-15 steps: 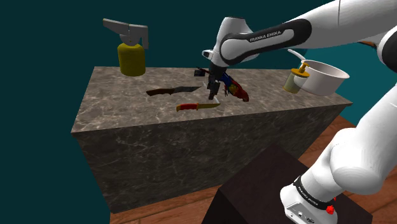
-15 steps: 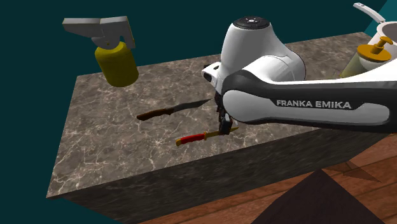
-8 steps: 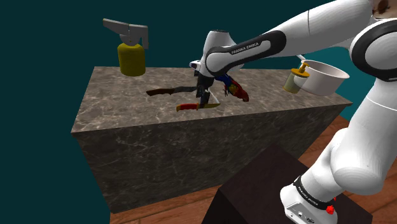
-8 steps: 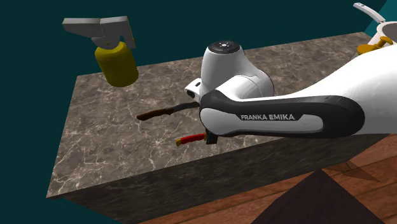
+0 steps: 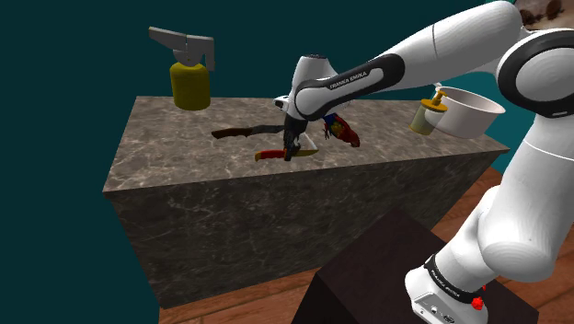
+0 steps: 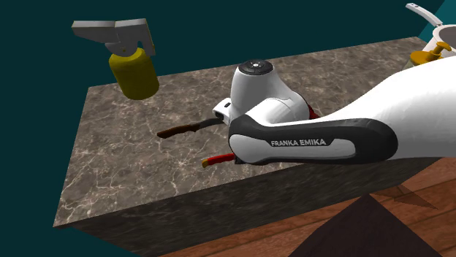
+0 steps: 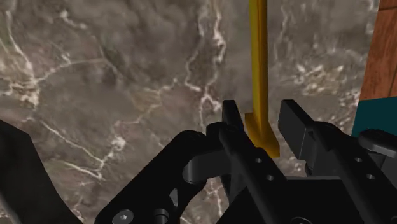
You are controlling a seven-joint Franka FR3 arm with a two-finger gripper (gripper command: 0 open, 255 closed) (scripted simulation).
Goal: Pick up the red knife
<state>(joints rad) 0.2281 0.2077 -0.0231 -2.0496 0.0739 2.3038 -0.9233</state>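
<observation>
My hand (image 7: 262, 122) is low over the tabletop (image 5: 175, 161), right on top of the red knife (image 5: 269, 155). The knife lies flat near the front edge of the tabletop. In the shoulder view its red handle points to the left and its yellow blade points to the right, so it lies nearly along that front edge.

In the wrist view the yellow blade runs straight out from the hand. The little cross piece where the blade meets the handle sits between my two black fingers (image 7: 232, 121). One finger is on each side of the knife, so they would close across its thin side. That is how I want it. The fingers stand apart with thin gaps beside the knife. I think the hand is open and holds nothing yet. The handle is tucked under the hand in that view.

I think the next thing is to close the fingers and then lift. The knife is thin and flat, so I think it could slip or tip if I grab it too high.

The tabletop is a big block that looks like grey-brown stone with white lines in it. A second knife (image 5: 244, 133), dark with a brown handle, lies just behind the red one, close but apart. A round yellow spray bottle (image 5: 190, 85) with a grey trigger stands at a far corner.
</observation>
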